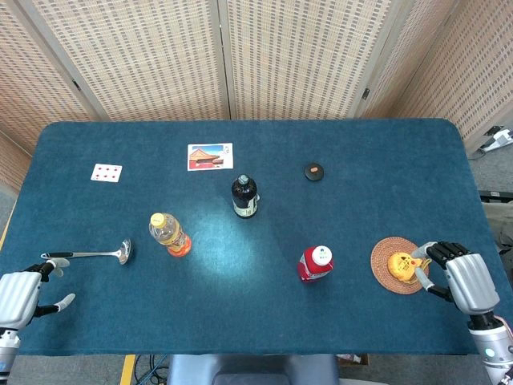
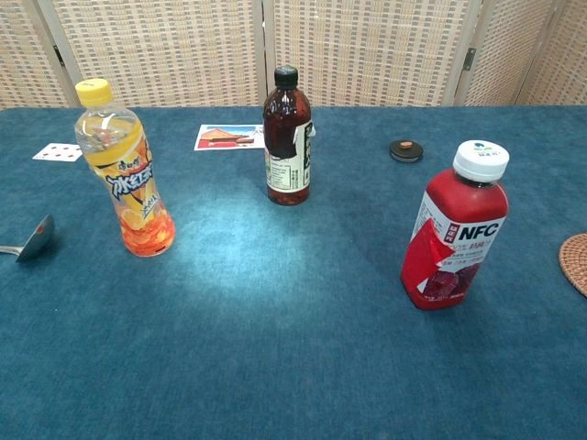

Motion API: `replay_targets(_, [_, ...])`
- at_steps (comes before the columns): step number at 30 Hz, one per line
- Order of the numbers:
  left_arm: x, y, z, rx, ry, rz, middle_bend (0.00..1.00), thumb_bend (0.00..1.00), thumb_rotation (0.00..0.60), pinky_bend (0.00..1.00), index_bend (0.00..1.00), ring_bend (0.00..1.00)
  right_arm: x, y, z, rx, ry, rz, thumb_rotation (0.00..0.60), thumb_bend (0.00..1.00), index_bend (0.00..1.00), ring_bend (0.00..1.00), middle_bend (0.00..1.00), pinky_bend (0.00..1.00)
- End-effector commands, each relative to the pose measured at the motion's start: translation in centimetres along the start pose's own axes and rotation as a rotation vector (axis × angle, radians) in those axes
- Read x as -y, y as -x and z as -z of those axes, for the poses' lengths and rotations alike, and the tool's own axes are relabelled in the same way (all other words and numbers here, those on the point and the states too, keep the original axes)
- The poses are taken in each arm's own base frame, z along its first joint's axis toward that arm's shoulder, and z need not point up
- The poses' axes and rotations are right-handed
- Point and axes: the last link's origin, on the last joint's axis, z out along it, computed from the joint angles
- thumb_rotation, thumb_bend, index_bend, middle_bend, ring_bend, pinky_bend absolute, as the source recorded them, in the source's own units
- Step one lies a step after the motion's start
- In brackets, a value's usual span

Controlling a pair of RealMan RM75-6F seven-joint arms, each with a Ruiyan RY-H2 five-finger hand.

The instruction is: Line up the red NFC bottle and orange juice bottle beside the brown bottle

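Both hands sit idle at the near edge of the table (image 1: 385, 160), holding nothing: the left hand (image 1: 20, 295) with fingers apart near the handle of a ladle (image 1: 90, 254), the right hand (image 1: 458, 277) with fingers loosely spread just beside a woven coaster (image 1: 383, 265) that carries a small yellow toy (image 1: 400, 265). Judging by this, the task has not begun; neither bottle has been gripped and both moves remain.

Taking the brown bottle (image 2: 287, 137) as the landmark: it stands upright near the middle of the blue cloth. The red NFC bottle (image 2: 452, 229) stands upright well apart from it, nearer the robot and toward the right hand. The orange juice bottle (image 2: 124, 174) stands upright, also apart from it, nearer the robot and toward the left hand. The three form a loose triangle, not a row.

Beyond the brown bottle lies a picture card (image 1: 210, 156); farther toward the left side lies a playing card (image 1: 106, 172); toward the right side lies a small dark round lid (image 1: 313, 172).

Writing: "NFC" reads plainly in white on the red bottle's label. The orange bottle carries Chinese characters on a blue band, too stylised to read surely. The brown bottle's label shows fine print, too small to make out.
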Motion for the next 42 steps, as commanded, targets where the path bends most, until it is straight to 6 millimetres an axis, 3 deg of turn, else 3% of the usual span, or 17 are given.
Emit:
replay_targets(1, [0.0,0.0,0.1,-0.004,-0.003,-0.002,0.47,0.14,0.600,0.64,0.60,0.49,0.1,0.0,-0.1,0.002,-0.005,-0.003,0.600,0.36,0.49,0.44,0.48,0.51])
replay_targets(6, [0.2,-0.1,0.2,0.000,-0.010,-0.002,0.47,0.14,0.600,0.64,0.60,0.49,0.4,0.2,-0.2,0.013,-0.025,-0.011,0.600,0.36,0.49,0.43,0.47,0.51])
replay_targets(11, [0.3,-0.5,0.4,-0.020,-0.012,0.004,0.47,0.14,0.600,0.64,0.60,0.49,0.5,0.7,-0.5,0.021,-0.034,-0.037,0.600,0.32,0.48,0.28,0.36,0.34])
replay_targets(18, [0.2,-0.7,0.5,-0.018,-0.008,0.026,0.47,0.14,0.600,0.64,0.60,0.49,1.3,1.6,-1.4,0.065,-0.076,-0.113,0.600,0.20,0.23,0.17,0.21,0.31])
replay_targets(21, [0.3,-0.9,0.5,-0.020,-0.009,0.033,0.47,0.14,0.600,0.64,0.60,0.49,2.2,2.3,-2.2,0.093,-0.104,-0.144,0.600,0.19,0.18,0.17,0.20,0.31])
replay_targets(29, [0.1,-1.2,0.7,-0.024,0.005,0.046,0.47,0.14,0.600,0.64,0.60,0.49,5.4,3.9,-4.6,0.138,-0.179,-0.188,0.600,0.16,0.18,0.17,0.20,0.31])
replay_targets(37, [0.2,-1.6,0.8,-0.034,0.000,0.059,0.47,0.14,0.600,0.64,0.60,0.49,7.2,6.1,-6.8,0.198,-0.168,-0.233,0.600,0.05,0.14,0.17,0.20,0.31])
replay_targets(42, [0.2,-1.7,0.9,-0.031,0.001,0.066,0.47,0.14,0.600,0.64,0.60,0.49,8.1,7.4,-8.1,0.230,-0.174,-0.257,0.600,0.05,0.13,0.17,0.20,0.31])
